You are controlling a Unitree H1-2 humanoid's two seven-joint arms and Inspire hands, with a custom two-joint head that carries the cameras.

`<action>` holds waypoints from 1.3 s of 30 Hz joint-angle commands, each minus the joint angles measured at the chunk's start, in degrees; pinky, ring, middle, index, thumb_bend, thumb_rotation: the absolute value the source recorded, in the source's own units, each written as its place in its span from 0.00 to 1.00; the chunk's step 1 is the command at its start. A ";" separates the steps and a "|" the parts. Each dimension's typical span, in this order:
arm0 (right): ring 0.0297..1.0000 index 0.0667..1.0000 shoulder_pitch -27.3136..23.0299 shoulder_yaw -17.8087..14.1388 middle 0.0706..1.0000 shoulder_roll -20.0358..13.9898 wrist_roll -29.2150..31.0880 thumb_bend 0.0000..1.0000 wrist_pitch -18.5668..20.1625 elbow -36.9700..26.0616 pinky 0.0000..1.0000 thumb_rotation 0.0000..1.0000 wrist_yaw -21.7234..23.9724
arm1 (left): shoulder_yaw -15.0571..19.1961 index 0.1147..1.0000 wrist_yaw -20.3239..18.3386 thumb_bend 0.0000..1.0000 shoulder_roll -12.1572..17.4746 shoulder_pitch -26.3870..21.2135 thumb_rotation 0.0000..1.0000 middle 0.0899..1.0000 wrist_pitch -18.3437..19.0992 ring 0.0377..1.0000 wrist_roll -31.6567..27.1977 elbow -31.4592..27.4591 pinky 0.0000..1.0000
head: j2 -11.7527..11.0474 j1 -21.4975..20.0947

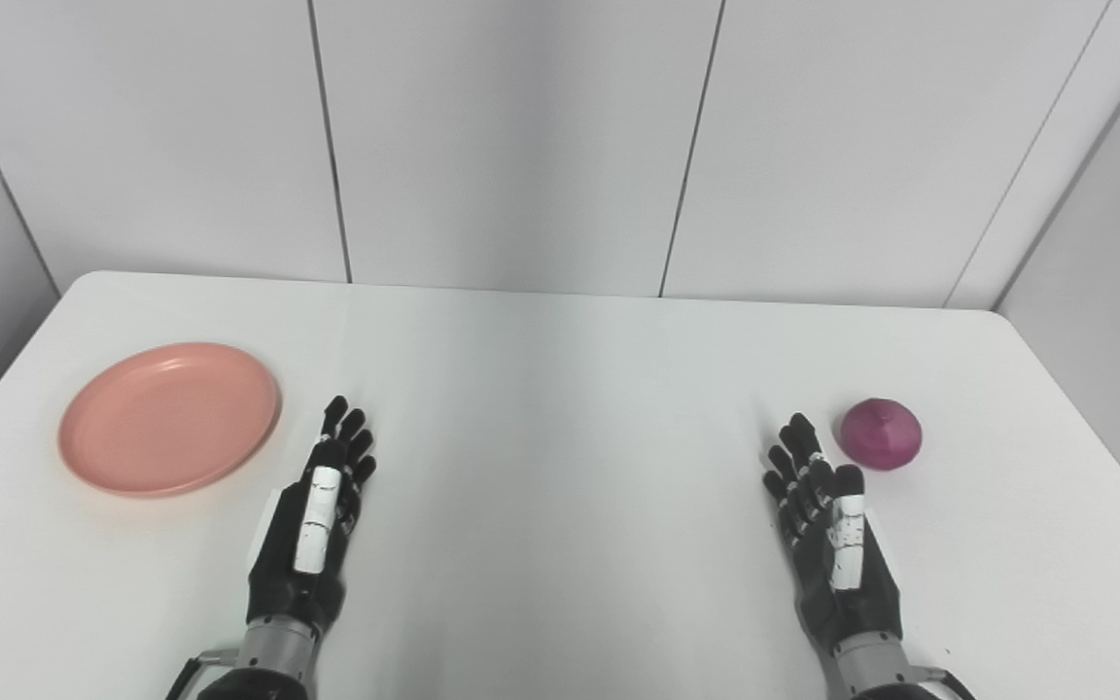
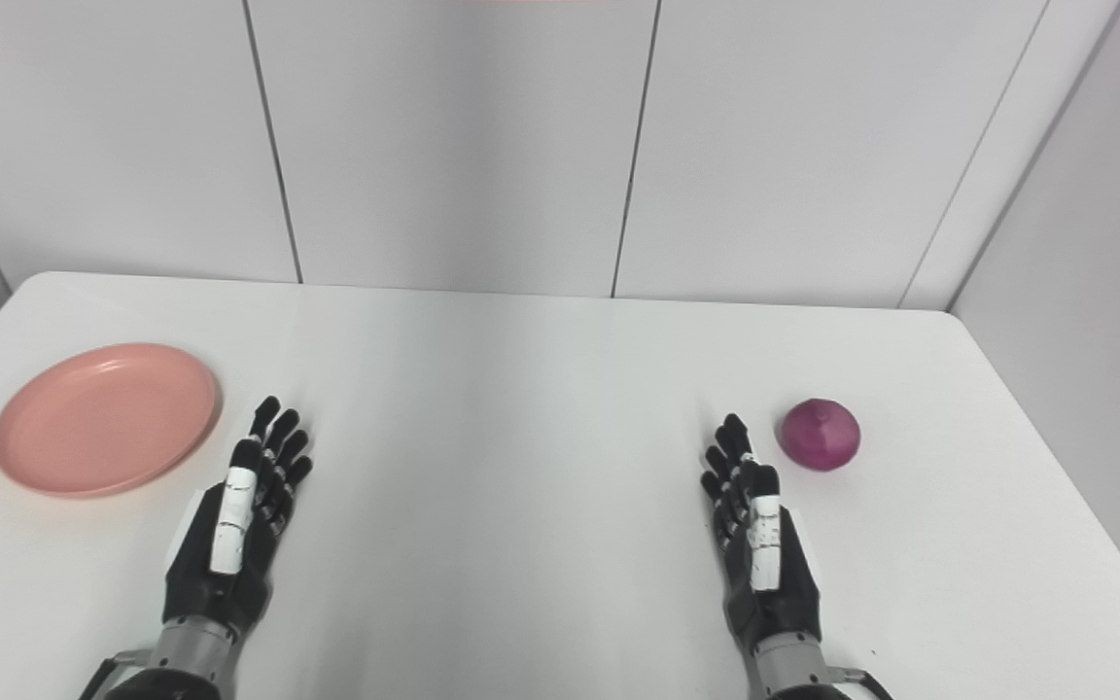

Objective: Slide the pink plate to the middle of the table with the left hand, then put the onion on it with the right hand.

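Pink plate (image 1: 169, 418) sits left, onion (image 1: 880, 434) right, hands empty.

both forearms cut off by bottom edge. left hand (image 1: 312, 525) and right hand (image 1: 837, 530) seen edge-on, palms hidden. table (image 1: 560, 389) near edge and left, right sides cropped.

Bare lab test booth, white table (image 1: 560, 389), plain grey panel walls (image 1: 521, 146)

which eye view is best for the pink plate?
Left eye view: the pink plate lies whole, well inside the frame, beside the open left hand. Right eye view shows it whole too, but closer to the picture's left edge.
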 commanded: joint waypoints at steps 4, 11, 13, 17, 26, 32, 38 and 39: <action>1.00 1.00 2.97 -1.41 1.00 -0.74 1.93 0.88 -0.63 7.08 1.00 0.99 1.40 | -1.18 1.00 1.33 0.87 -2.00 2.31 0.87 1.00 -0.71 1.00 1.98 5.46 1.00 | -1.30 3.48; 1.00 1.00 2.33 -3.43 1.00 -2.73 4.39 0.90 -2.68 10.47 1.00 0.98 4.20 | -2.73 1.00 3.43 0.86 -4.86 1.95 0.85 1.00 -3.04 1.00 4.33 8.22 1.00 | -4.46 11.34; 1.00 1.00 2.18 -3.79 1.00 -3.47 5.29 0.91 -2.58 11.35 1.00 0.98 5.21 | -3.16 1.00 3.83 0.84 -5.64 1.82 0.85 1.00 -3.74 1.00 4.82 9.02 1.00 | -5.32 13.41; 1.00 1.00 1.71 -4.07 1.00 -4.62 6.14 0.96 -2.84 13.05 1.00 0.98 6.79 | -3.75 1.00 4.34 0.83 -6.58 1.61 0.85 1.00 -4.87 1.00 5.90 10.23 1.00 | -6.29 15.48; 1.00 1.00 1.12 -3.99 1.00 -5.45 6.06 0.89 -4.07 15.20 1.00 1.00 7.72 | -4.78 1.00 5.20 0.79 -7.13 1.16 0.89 1.00 -6.87 1.00 6.81 12.04 1.00 | -8.04 17.10; 1.00 1.00 1.27 -3.89 1.00 -5.14 5.65 0.87 -4.05 15.16 1.00 1.00 7.61 | -4.97 1.00 5.23 0.79 -6.70 1.21 0.89 1.00 -7.65 1.00 6.39 12.55 1.00 | -8.22 16.72; 1.00 1.00 0.86 -3.52 1.00 -4.68 5.05 0.87 -4.46 15.57 1.00 1.00 7.53 | -4.53 1.00 4.64 0.78 -6.08 0.86 0.89 1.00 -7.57 1.00 5.42 12.96 1.00 | -8.62 16.15; 1.00 1.00 0.75 -3.53 1.00 -4.55 4.99 0.87 -4.62 15.76 1.00 1.00 7.46 | -4.31 1.00 4.50 0.79 -5.99 0.80 0.88 1.00 -7.29 1.00 4.98 12.77 1.00 | -8.62 15.96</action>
